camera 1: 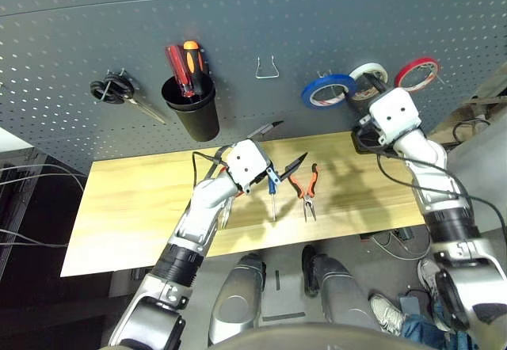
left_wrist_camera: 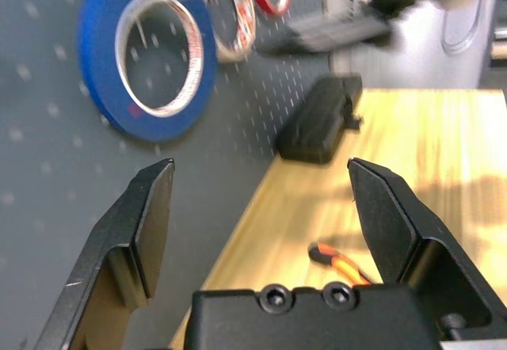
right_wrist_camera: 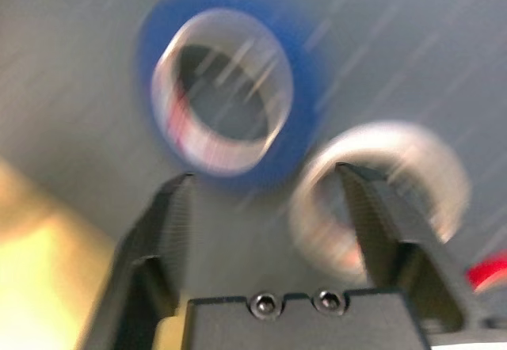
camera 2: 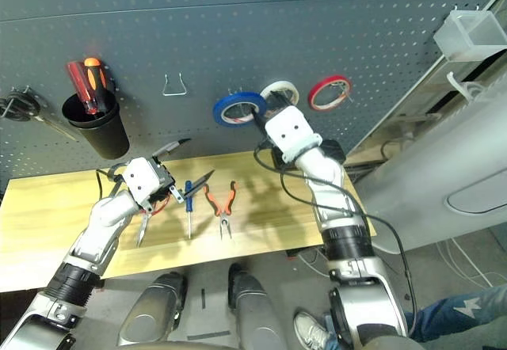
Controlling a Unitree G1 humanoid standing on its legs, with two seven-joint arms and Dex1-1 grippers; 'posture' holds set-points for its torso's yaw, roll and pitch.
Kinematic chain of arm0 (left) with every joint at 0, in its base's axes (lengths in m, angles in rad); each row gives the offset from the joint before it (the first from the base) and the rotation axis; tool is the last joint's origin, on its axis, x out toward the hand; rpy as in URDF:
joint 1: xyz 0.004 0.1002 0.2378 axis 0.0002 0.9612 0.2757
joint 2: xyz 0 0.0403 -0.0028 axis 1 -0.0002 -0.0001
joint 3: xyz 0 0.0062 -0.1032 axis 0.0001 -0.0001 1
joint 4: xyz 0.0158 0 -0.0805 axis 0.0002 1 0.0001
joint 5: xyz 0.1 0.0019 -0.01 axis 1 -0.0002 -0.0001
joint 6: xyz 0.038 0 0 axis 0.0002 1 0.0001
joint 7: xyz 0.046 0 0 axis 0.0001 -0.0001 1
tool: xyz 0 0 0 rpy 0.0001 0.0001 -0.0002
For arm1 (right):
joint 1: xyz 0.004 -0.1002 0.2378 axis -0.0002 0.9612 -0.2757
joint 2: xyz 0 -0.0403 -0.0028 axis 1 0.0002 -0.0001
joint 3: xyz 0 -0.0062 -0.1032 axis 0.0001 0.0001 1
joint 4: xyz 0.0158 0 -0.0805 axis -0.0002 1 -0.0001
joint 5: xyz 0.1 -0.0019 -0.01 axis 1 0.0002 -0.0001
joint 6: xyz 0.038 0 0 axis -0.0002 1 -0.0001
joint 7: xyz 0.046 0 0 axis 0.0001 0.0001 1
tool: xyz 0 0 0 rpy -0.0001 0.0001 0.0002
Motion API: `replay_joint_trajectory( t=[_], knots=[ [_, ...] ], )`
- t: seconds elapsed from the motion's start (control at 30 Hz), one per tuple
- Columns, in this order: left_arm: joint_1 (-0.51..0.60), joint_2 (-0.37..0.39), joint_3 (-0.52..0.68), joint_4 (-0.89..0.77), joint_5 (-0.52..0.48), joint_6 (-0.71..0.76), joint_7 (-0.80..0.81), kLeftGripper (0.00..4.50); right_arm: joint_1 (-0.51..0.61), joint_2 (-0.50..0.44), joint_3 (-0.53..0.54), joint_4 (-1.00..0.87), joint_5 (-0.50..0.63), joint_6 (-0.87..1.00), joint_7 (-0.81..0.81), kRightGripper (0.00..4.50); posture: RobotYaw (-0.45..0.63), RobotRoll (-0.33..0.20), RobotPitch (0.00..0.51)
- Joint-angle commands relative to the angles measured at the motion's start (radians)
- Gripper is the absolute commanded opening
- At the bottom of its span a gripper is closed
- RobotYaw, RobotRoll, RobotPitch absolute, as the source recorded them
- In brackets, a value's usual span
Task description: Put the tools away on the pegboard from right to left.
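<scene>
Right wrist view: jaws spread before blue tape roll (right_wrist_camera: 226,93) and white roll (right_wrist_camera: 380,199); left jaws spread too.
</scene>
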Motion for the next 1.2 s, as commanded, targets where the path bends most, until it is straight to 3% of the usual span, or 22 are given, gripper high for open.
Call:
replay_joint_trajectory(
  t=[0.03, 0.23, 0.4, 0.6, 0.93, 1.2],
  knots=[
    [0.022, 0.017, -0.025, -0.037, 0.003, 0.085, -0.035, 4.5, 0.087, -0.011, 0.031, -0.058, 0.043, 0.089, 0.083, 4.47, 0.17, 0.0, 0.208],
    [0.033, 0.041, -0.033, -0.012, 0.025, 0.152, -0.045, 4.5, 0.088, 0.065, 0.05, -0.072, 0.127, 0.431, 0.139, 4.47, 0.17, 0.0, 0.206],
    [0.026, 0.056, -0.044, 0.066, 0.064, 0.147, -0.044, 4.5, -0.017, 0.18, 0.069, -0.021, 0.173, 0.789, 0.117, 4.47, 0.17, 0.0, 0.202],
    [0.002, 0.078, -0.07, 0.095, 0.108, 0.198, -0.066, 4.5, -0.144, 0.305, 0.018, 0.122, 0.169, 1.05, -0.038, 4.47, 0.21, 0.0, 0.203],
    [-0.006, 0.077, -0.105, 0.077, 0.146, 0.23, -0.079, 4.5, -0.179, 0.331, -0.011, 0.194, 0.162, 1.167, -0.161, 4.47, 0.24, 0.0, 0.208],
    [0.018, 0.079, -0.106, 0.07, 0.141, 0.234, -0.083, 4.5, -0.259, 0.389, -0.146, 0.385, 0.199, 1.126, -0.284, 4.47, 0.24, 0.0, 0.209]
  ],
)
